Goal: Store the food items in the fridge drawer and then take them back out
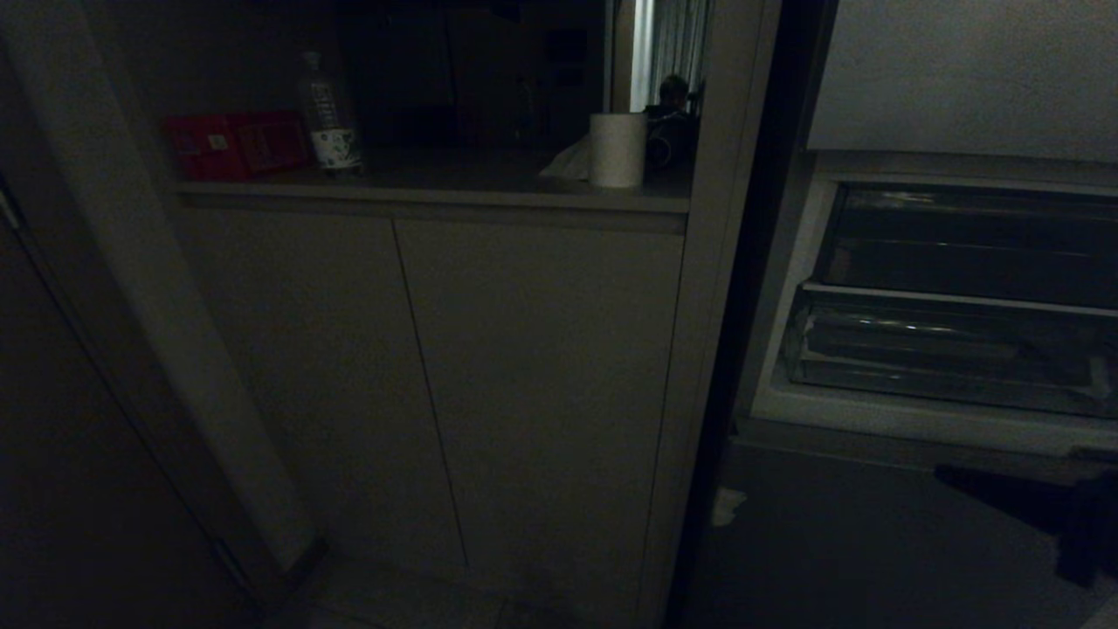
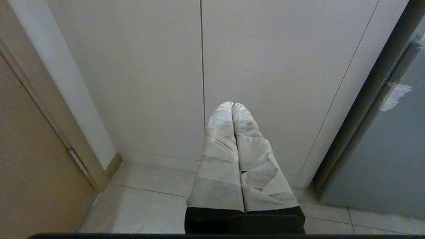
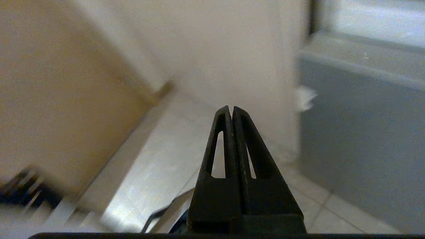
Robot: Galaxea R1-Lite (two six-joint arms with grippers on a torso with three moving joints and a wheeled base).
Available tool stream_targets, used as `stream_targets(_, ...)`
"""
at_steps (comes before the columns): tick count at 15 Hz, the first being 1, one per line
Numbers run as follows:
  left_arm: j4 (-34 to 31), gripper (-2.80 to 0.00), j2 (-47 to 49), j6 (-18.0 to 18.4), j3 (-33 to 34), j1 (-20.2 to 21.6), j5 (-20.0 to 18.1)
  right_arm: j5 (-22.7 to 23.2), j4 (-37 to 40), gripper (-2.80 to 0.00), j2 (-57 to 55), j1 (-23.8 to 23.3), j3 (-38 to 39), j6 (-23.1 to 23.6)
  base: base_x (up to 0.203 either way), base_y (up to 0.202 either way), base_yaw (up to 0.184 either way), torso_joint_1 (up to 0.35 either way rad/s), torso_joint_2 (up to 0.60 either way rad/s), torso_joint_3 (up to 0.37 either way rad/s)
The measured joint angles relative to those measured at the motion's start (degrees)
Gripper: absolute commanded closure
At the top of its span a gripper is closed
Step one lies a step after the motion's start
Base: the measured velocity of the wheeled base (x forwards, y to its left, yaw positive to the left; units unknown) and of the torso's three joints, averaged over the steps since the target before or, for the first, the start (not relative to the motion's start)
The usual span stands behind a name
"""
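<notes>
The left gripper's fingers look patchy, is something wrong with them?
The left gripper has pale tape wound over its fingers; one patch is torn and peeling, showing dark beneath. A white scrap also clings to the grey panel. Nothing else stands out.

Fridge drawer point(image 1: 948, 362): clear plastic bin, glossy front lip, spanning the lower compartment directly under a darker bin. Looks pushed in or nearly so; contents not discernible in the dim light. Sits up and beyond the dark right pincer point(image 1: 1083, 533) at the head view's lower right edge, apart from it. Red food items not visible in any view.
</notes>
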State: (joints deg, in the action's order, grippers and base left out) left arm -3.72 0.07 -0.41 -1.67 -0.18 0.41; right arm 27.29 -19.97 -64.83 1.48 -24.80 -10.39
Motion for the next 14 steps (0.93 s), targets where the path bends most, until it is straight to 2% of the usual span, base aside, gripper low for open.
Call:
stream_targets(5, 0.0, 0.0, 0.0, 0.0, 0.0, 0.0, 0.0, -20.1, -21.8, -2.8, -23.7, 7.1, -5.2, -0.3, 0.0, 0.0, 0.0, 0.0, 0.0, 0.0)
stream_targets(7, 0.0, 0.0, 0.0, 0.0, 0.0, 0.0, 0.0, -26.0, -31.5, -2.8, -30.9, 8.3, -6.5, -0.3, 0.0, 0.0, 0.0, 0.0, 0.0, 0.0)
stream_targets(9, 0.0, 0.0, 0.0, 0.0, 0.0, 0.0, 0.0, -29.7, -40.6, -2.8, -36.3, 8.6, -7.5, -0.1, 0.0, 0.0, 0.0, 0.0, 0.0, 0.0)
stream_targets(11, 0.0, 0.0, 0.0, 0.0, 0.0, 0.0, 0.0, -30.6, -42.8, -2.8, -39.3, 8.7, -8.3, -0.1, 0.0, 0.0, 0.0, 0.0, 0.0, 0.0)
stream_targets(14, 0.0, 0.0, 0.0, 0.0, 0.0, 0.0, 0.0, -34.3, -44.6, -2.8, -41.8, 7.1, -10.9, 1.2, 0.0, 0.0, 0.0, 0.0, 0.0, 0.0)
